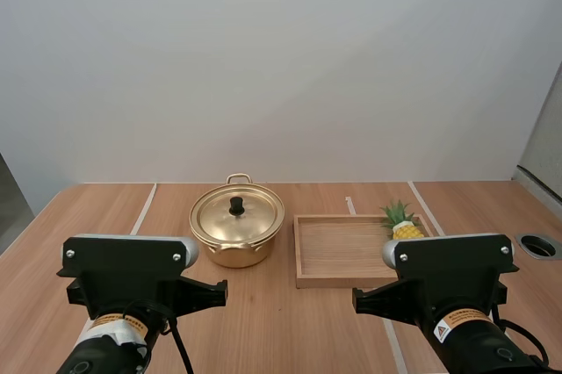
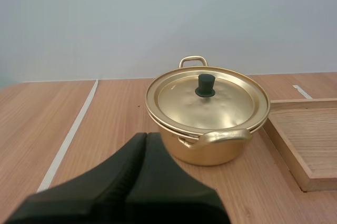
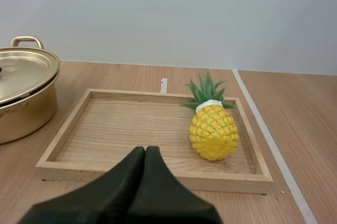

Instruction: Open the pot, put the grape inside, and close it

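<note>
No wording or number is legible to me from here. My left arm (image 1: 132,273), at the near left, has an orange-and-white label (image 1: 117,322) wrapped round its link, and the print on it is too small for me to read. My right arm (image 1: 452,270), at the near right, carries a similar orange label (image 1: 464,313), equally unreadable. Just beside that label, on its left, sits a small white sticker (image 1: 442,333) bearing a black warning triangle. I cannot tell what symbol is inside the triangle.

Lab: tape-marked table (image 1: 290,330), bare wall (image 1: 281,58)
</note>
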Controlling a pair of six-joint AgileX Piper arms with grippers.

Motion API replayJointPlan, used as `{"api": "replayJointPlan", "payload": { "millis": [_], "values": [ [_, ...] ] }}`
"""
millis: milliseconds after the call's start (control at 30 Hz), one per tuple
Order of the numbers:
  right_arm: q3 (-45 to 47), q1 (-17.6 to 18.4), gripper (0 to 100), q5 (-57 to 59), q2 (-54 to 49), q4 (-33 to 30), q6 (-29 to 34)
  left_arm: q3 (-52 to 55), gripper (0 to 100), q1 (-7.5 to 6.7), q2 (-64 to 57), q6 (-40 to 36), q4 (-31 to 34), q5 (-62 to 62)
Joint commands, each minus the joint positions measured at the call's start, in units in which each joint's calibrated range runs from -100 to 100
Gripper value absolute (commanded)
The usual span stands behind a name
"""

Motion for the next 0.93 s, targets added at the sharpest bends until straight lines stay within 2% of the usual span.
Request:
{"api": "replayJointPlan", "payload": {
  "millis": [0, 900],
  "values": [
    [0.1, -0.3, 0, -0.5, -0.4, 0.3, -0.4, 0.1, 0, 0.09, -0.3, 0.0, -1.0, -1.5],
    [0.1, -0.3, 0, -0.5, -0.4, 0.3, -0.4, 0.1, 0, 0.09, -0.3, 0.0, -1.0, -2.0]
  ]
}}
